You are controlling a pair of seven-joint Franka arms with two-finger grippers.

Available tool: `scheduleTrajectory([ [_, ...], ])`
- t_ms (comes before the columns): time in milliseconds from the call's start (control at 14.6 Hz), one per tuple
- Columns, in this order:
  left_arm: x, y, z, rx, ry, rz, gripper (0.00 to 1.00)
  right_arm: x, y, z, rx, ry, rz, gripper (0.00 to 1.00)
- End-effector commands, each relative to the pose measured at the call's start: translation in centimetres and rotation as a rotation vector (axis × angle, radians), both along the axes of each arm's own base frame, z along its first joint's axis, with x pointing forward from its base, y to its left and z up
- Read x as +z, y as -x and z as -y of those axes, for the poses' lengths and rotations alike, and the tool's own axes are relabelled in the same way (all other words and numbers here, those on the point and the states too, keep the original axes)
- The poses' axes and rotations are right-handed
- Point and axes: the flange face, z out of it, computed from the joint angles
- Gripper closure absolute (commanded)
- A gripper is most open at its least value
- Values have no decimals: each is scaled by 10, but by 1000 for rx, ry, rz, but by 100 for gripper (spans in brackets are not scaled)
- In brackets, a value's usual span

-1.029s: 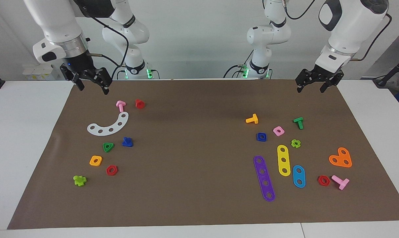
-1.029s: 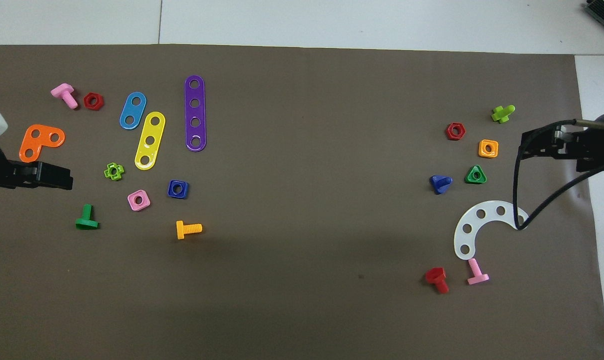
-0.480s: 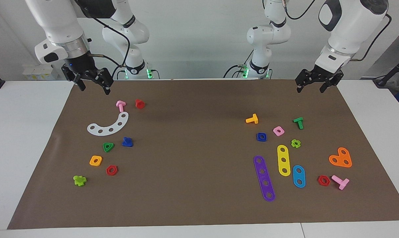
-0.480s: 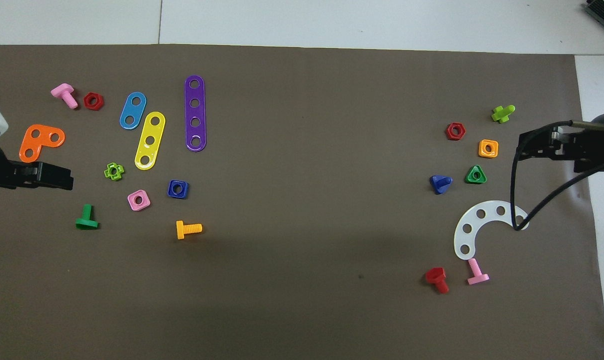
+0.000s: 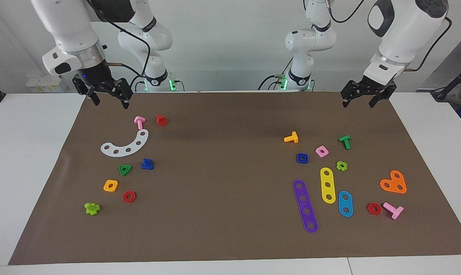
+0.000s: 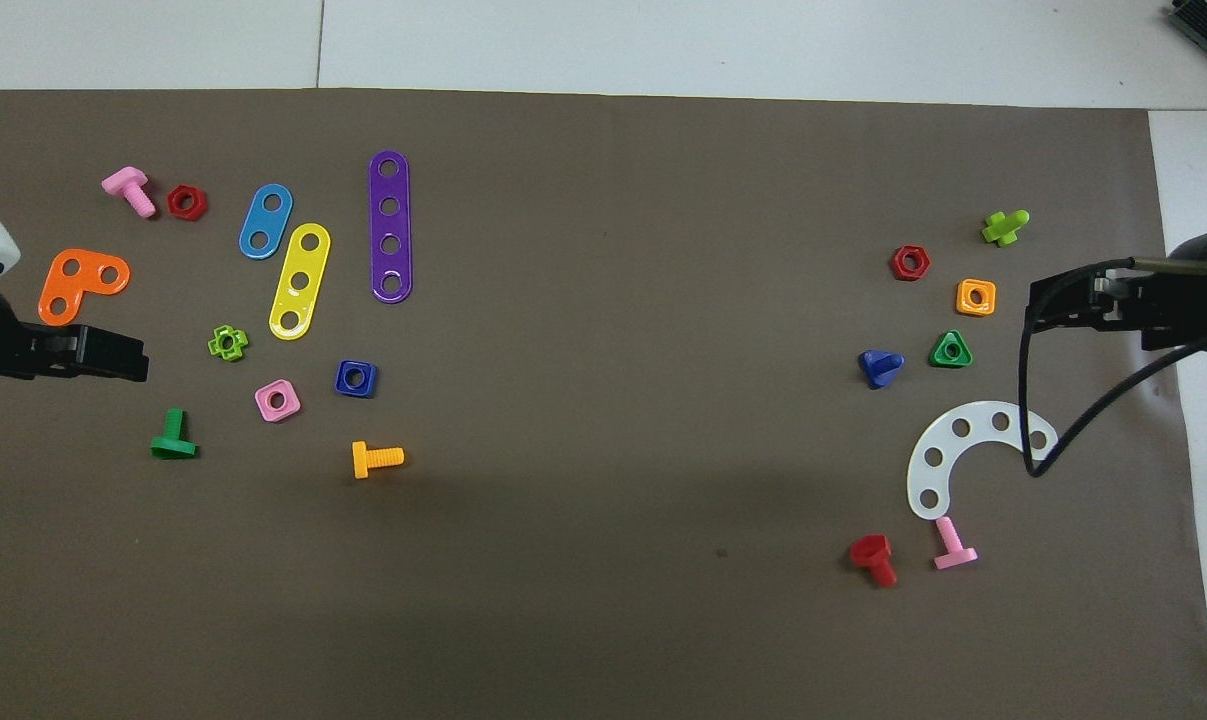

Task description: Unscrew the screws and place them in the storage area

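The dark-blue bolt (image 5: 147, 164) with a triangular head lies on the brown mat of the storage area (image 5: 96, 168), beside the green triangle nut (image 5: 125, 169) and the white curved strip (image 5: 126, 145). It also shows in the overhead view (image 6: 879, 367). The orange square nut (image 5: 110, 185) and red hexagon nut (image 5: 129, 196) lie farther from the robots. My right gripper (image 5: 110, 104) is open and empty, raised over the mat's corner at the right arm's end; it also shows in the overhead view (image 6: 1048, 305). My left gripper (image 5: 358, 104) is open and empty, raised at the left arm's end; it also shows in the overhead view (image 6: 128, 357).
A pink bolt (image 5: 139, 122) and a red bolt (image 5: 161, 120) lie near the strip, and a lime cross bolt (image 5: 92, 208) lies farthest out. At the left arm's end lie purple (image 5: 305, 206), yellow (image 5: 327, 185) and blue (image 5: 345, 203) strips, a blue square nut (image 5: 302, 158), an orange bolt (image 5: 291, 138), a green bolt (image 5: 345, 141) and an orange plate (image 5: 393, 182).
My right gripper has drifted a little toward the robots' edge of the mat. The left arm and all parts have stayed put.
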Motion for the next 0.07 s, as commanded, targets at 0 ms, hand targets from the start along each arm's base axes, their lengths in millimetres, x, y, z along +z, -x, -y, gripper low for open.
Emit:
scheduleTrajectory([
  [0, -1, 5, -1, 11, 15, 8, 0, 1, 9, 0, 22, -21, -2, 0],
])
